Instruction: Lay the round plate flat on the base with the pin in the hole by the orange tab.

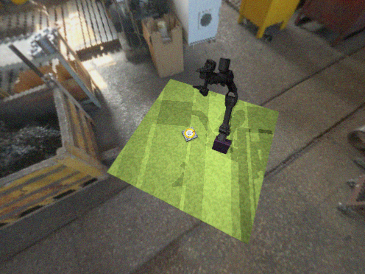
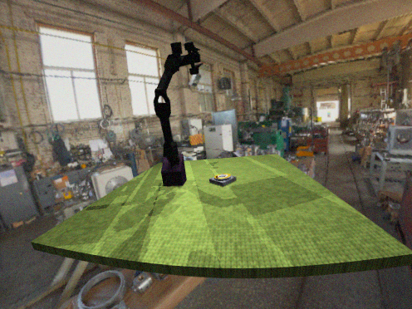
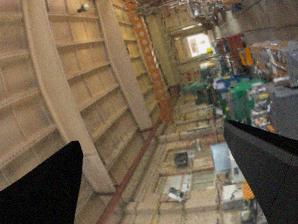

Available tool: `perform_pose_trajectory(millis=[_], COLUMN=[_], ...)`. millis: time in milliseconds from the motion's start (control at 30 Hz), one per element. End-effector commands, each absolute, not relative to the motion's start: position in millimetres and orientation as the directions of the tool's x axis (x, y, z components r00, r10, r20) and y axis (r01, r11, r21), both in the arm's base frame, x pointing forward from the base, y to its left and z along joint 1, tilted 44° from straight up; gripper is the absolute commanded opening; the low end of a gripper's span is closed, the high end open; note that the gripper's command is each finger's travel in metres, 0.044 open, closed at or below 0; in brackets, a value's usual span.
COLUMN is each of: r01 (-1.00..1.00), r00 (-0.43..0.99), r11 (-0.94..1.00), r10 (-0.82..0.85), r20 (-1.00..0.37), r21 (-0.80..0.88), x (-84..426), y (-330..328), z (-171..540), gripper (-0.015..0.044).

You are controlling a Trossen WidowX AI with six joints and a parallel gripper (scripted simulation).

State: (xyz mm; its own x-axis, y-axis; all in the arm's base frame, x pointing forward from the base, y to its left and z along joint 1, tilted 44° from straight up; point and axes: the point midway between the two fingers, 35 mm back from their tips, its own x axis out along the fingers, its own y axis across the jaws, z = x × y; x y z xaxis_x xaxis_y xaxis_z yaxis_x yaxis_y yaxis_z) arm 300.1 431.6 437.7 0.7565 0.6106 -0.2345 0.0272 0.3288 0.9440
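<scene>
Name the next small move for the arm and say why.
Probably bring the tool down toward the round plate. The arm stands raised high with its fingers wide apart, holding nothing, while the plate sits on its base on the green table, well below it.

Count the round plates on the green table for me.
1: the round plate sits on its base mid-table, left of the arm's mount; the open pincer is high above.

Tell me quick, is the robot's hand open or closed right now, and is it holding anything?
Hand: open and holding nothing, raised high above the round plate.
</scene>
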Motion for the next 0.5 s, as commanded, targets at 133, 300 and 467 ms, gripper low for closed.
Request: perform_pose_trajectory(millis=[133,300,467], r01=[0.086,0.140,0.231], r00=[0.819,0.834,0.810], r11=[0.531,0.654,0.823], r10=[0.445,0.328,0.133], r20=[-0.363,-0.445,-0.572], r21=[0.843,0.744,0.519], x=[354,383,415], y=[388,354,290], z=[383,344,277], gripper=[0.0269,0.0138,0.0006])
